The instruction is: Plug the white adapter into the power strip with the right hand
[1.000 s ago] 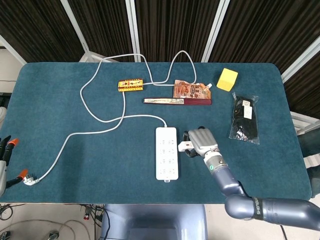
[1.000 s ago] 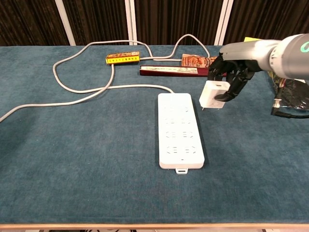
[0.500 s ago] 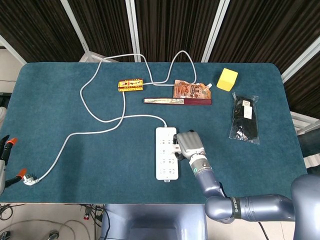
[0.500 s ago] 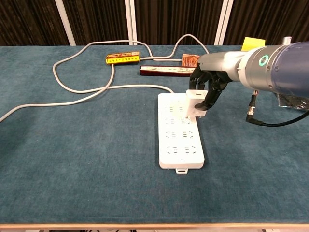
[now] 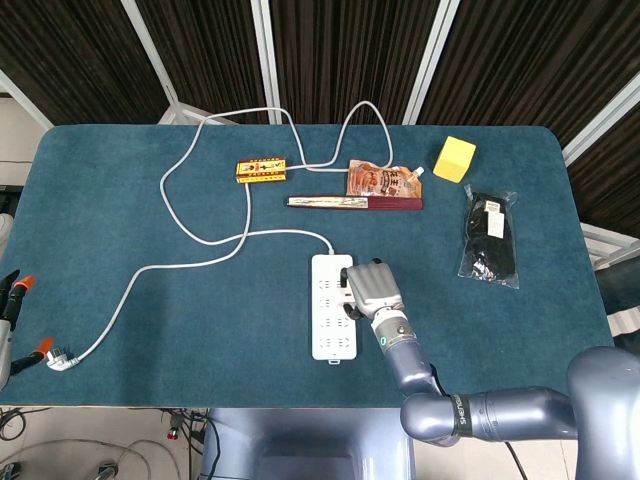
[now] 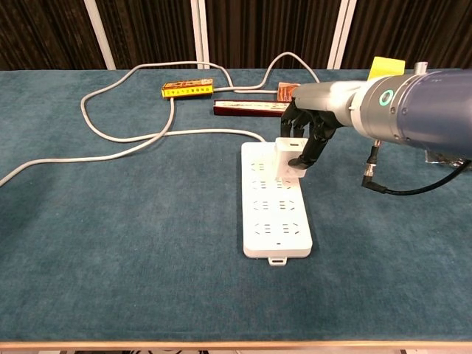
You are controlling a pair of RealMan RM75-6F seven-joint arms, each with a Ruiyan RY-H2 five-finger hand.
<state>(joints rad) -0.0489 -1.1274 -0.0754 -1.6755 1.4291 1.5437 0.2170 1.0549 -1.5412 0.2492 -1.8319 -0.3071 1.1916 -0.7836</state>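
One hand does the work: the right hand (image 6: pixel 308 136) grasps the white adapter (image 6: pixel 287 155) between its dark fingers (image 6: pixel 304 151), holding it upright over the far end of the power strip (image 6: pixel 274 214). Since a second ago the hand has travelled left, carrying the adapter from a spot beside the strip's right edge to a place directly above the far rows of sockets. Over the last half second it shifted a little further left and lower, so the adapter's underside now sits at the strip's face; whether the prongs have entered a socket cannot be told. From the head view the right hand (image 5: pixel 366 290) covers the right side of the power strip (image 5: pixel 330 320) and hides most of the adapter.

The strip itself has not moved, and its white cable (image 5: pixel 190 230) loops across the far left of the blue table (image 5: pixel 120 300) as before. A dark red flat box (image 5: pixel 355 202), an orange pouch (image 5: pixel 380 180), a yellow box (image 5: pixel 261 171), a yellow block (image 5: pixel 454 158) and a black packet (image 5: pixel 490 238) lie unchanged along the far and right side. The left hand (image 5: pixel 10 330) is only a sliver at the left edge of the head view, and its fingers are spread wide open.
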